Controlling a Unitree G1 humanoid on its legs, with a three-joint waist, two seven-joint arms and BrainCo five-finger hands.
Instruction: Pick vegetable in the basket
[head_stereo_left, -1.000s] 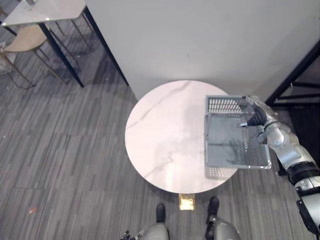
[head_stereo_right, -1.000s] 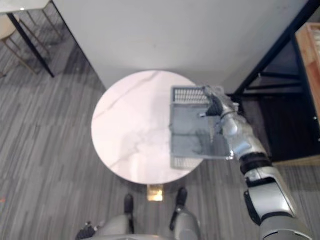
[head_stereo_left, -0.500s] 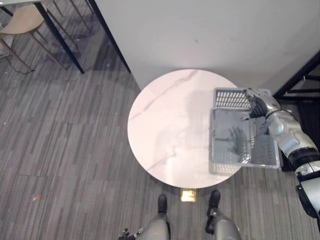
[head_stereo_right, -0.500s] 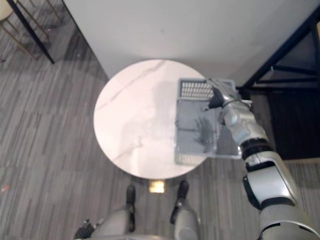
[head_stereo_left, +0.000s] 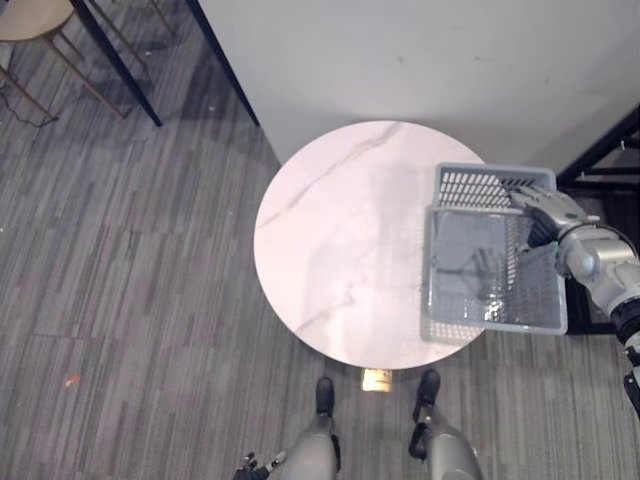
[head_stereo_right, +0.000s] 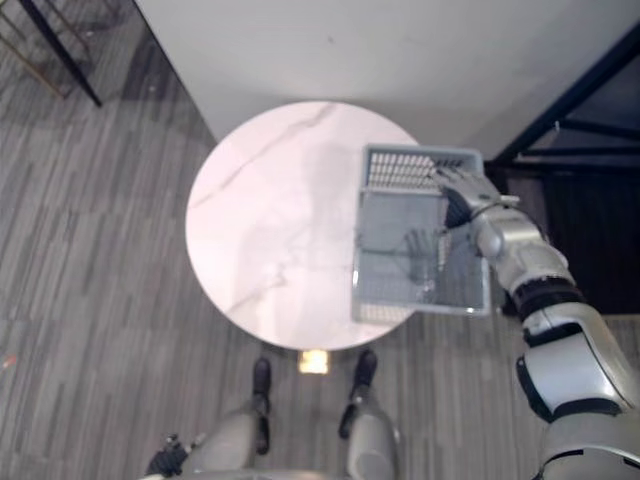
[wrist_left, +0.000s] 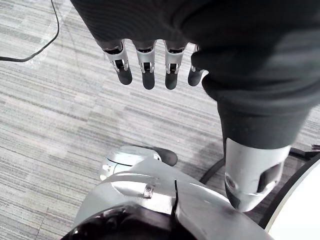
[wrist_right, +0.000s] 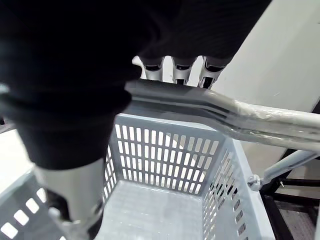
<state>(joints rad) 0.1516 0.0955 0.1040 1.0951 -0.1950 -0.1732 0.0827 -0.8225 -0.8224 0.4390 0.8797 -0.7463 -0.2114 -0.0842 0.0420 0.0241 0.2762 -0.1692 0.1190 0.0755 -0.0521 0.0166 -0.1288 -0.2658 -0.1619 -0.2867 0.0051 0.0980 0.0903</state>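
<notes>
Open at the pale handle (wrist_right: 200, 105) of a grey slotted plastic basket (head_stereo_left: 482, 186), the robot's right hand (head_stereo_left: 547, 208) reaches in at the right edge of a round white marble-topped table (head_stereo_left: 330, 230). Its fingers (wrist_right: 182, 69) lie over the bar with the thumb beneath, but the hand is still open round it, though the dark wrist cover hides much of the palm. The basket overhangs the table's right rim, partly above the top and partly above the grey striped floor (head_stereo_left: 130, 250); whether it rests on the marble or hangs clear is hard to tell. The left hand (wrist_left: 148, 62) hangs low above the floor, fingers straight, holding nothing. A white wall panel (head_stereo_left: 420, 50) stands behind the table.
</notes>
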